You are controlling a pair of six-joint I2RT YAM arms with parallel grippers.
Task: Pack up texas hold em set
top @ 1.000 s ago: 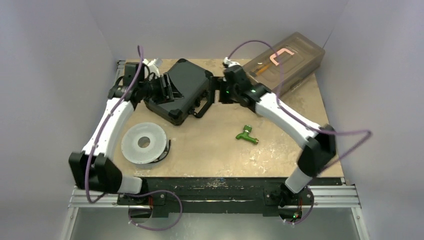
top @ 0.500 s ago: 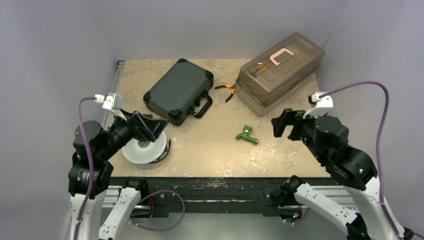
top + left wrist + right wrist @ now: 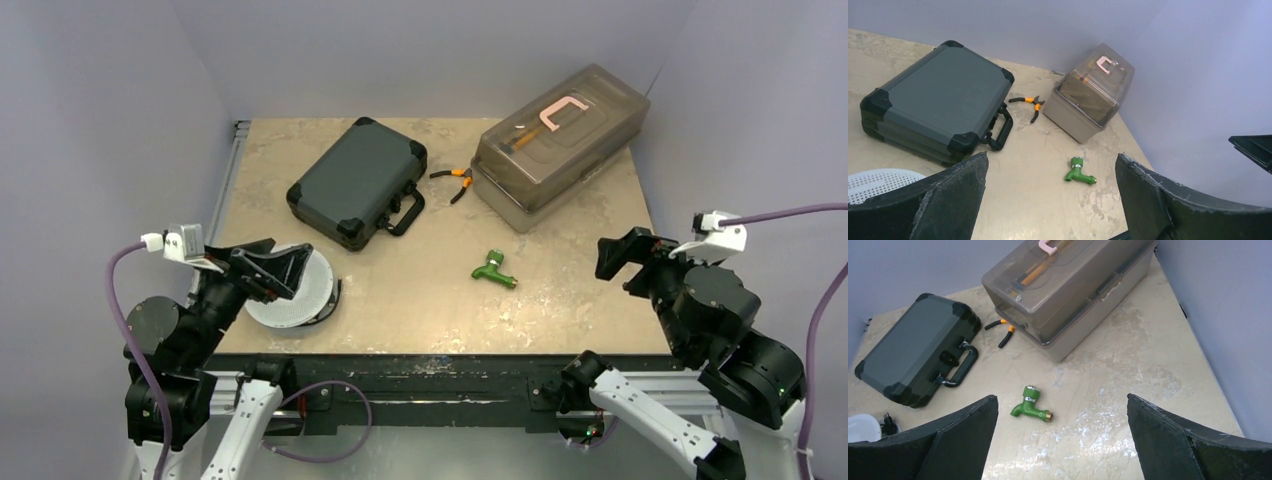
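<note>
The texas hold em set is a small black hard case (image 3: 358, 183) lying shut and flat at the back left of the table, its handle (image 3: 405, 212) toward the middle. Nothing of its contents shows. It also appears in the left wrist view, as the case (image 3: 938, 112), and in the right wrist view, as the case (image 3: 913, 350). My left gripper (image 3: 278, 262) hangs open above the near left, well short of the case. My right gripper (image 3: 622, 262) hangs open over the near right. Both the left gripper (image 3: 1050, 160) and the right gripper (image 3: 1062, 397) have nothing between their fingers.
A large translucent grey box (image 3: 560, 140) sits at the back right. Orange-handled pliers (image 3: 455, 180) lie between it and the case. A green toy faucet (image 3: 494, 269) lies mid-table. A white perforated disc (image 3: 290, 288) rests near the left front, under my left gripper.
Both arms have pulled back from the case's sides to the near edge of the table and risen. Both grippers have opened wide. The case has stayed shut in place.
</note>
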